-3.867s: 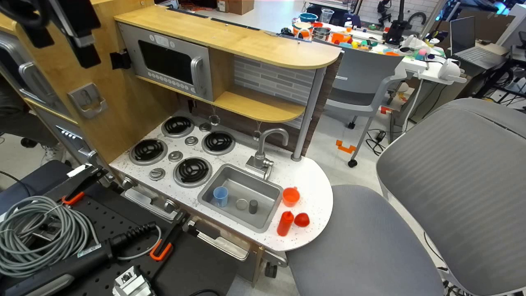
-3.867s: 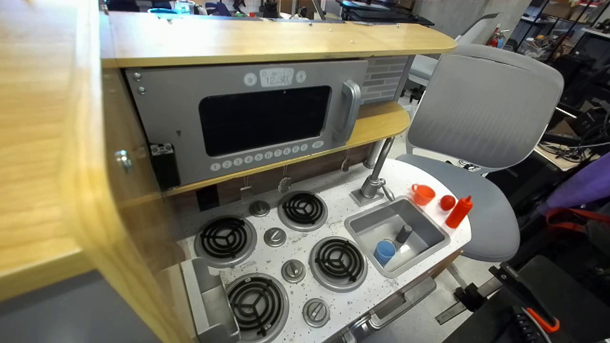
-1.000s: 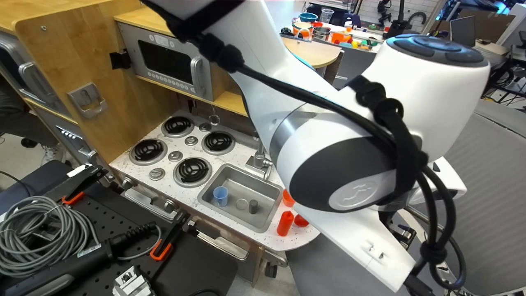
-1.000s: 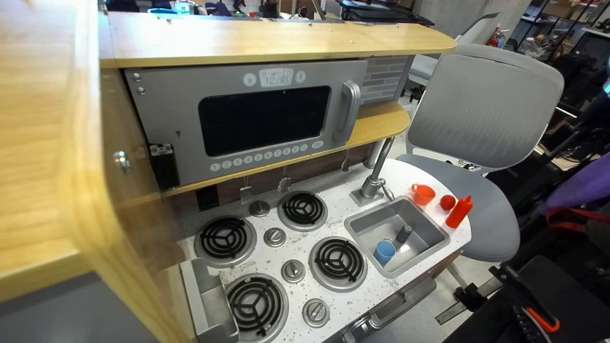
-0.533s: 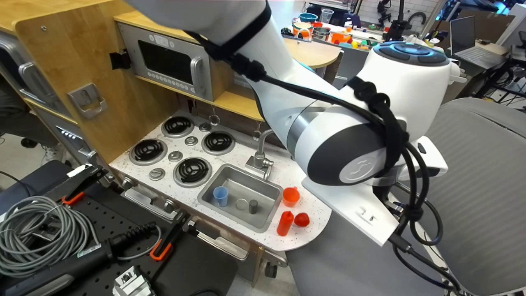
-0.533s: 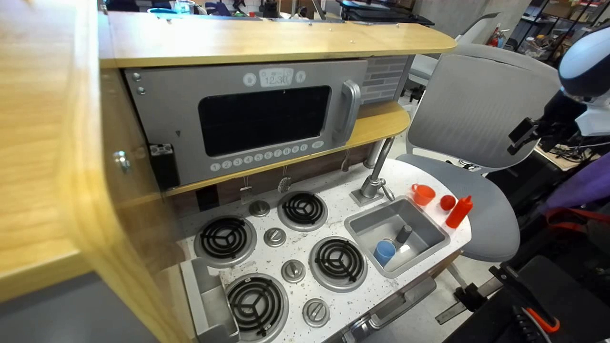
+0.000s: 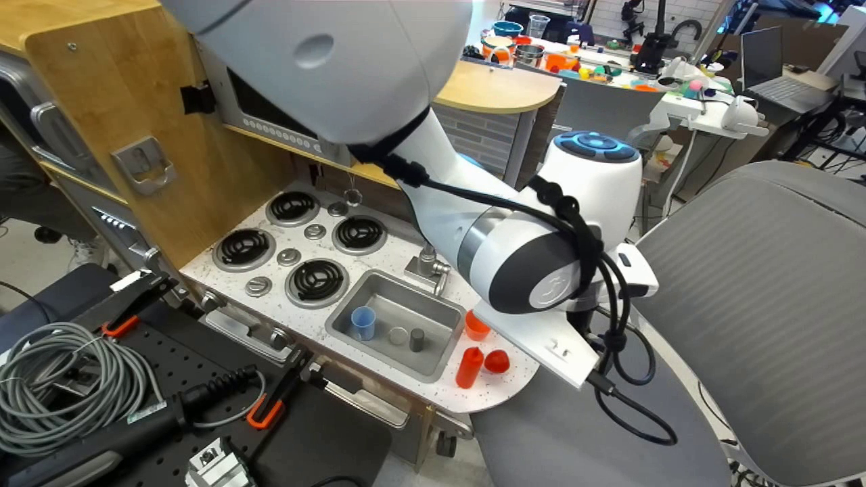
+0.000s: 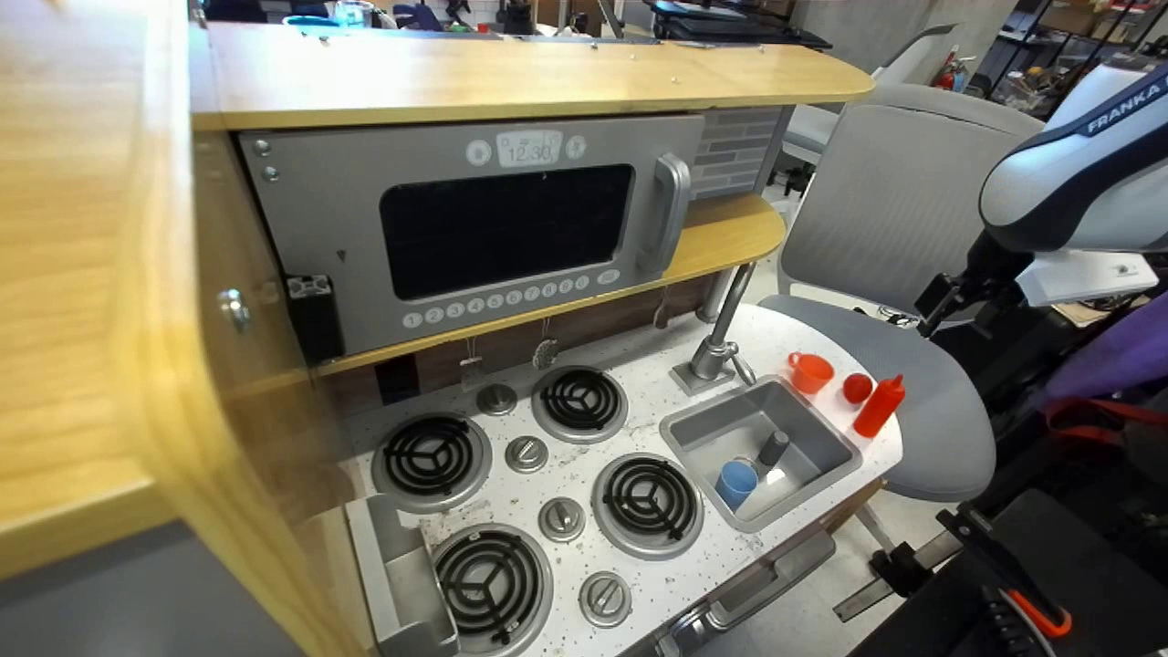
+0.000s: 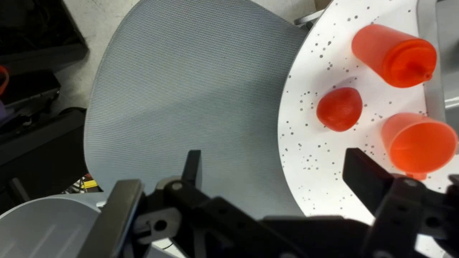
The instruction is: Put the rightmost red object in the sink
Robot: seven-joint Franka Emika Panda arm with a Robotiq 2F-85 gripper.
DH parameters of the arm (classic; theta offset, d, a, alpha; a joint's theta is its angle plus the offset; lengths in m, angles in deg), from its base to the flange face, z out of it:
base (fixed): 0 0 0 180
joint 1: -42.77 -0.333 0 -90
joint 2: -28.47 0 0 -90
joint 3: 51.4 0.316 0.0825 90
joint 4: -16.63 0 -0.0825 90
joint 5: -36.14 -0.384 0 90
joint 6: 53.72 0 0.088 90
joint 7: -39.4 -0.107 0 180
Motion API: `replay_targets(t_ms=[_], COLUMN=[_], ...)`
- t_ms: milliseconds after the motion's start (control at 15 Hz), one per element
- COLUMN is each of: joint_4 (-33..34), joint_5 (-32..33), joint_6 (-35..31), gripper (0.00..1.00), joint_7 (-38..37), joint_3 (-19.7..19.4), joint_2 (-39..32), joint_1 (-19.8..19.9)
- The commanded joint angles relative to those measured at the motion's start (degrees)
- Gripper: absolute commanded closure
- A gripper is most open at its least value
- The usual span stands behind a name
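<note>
The rightmost red object, a small round red toy (image 7: 497,361), lies on the white counter right of the sink (image 7: 440,368), between a red bottle (image 8: 879,407) and an orange-red cup (image 8: 810,373). The round toy shows in an exterior view (image 8: 857,388) and in the wrist view (image 9: 340,109). The grey sink (image 8: 826,467) holds a blue cup (image 8: 735,484) and a small grey cylinder. My gripper (image 8: 956,325) is open and empty above the chair beside the counter's rounded end. In the wrist view the jaws (image 9: 273,150) are wide apart; the toy lies beyond them.
A curved silver faucet (image 8: 712,351) stands behind the sink. A wooden shelf (image 8: 730,239) and toy microwave (image 8: 511,237) overhang the counter's back. Black burners (image 8: 648,504) lie left of the sink. A grey chair (image 8: 940,392) adjoins the rounded counter end.
The arm has come into view on the right. My gripper has moved left and down toward the counter's rounded end in an exterior view. The red pieces and sink contents have not moved.
</note>
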Motion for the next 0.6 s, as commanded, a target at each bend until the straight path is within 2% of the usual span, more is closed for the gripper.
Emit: replay_targets(t_ms=[0,533], joint_4=[3.71,6.74], joint_5=[1.34,3.1], joint_6=[1.46,2.04], gripper=[0.0,0.0], joint_7=[-0.31,0.41], joint_3=[1.53,3.25], joint_2=[-4.37,-8.71], joint_1=[0.08,-1.14])
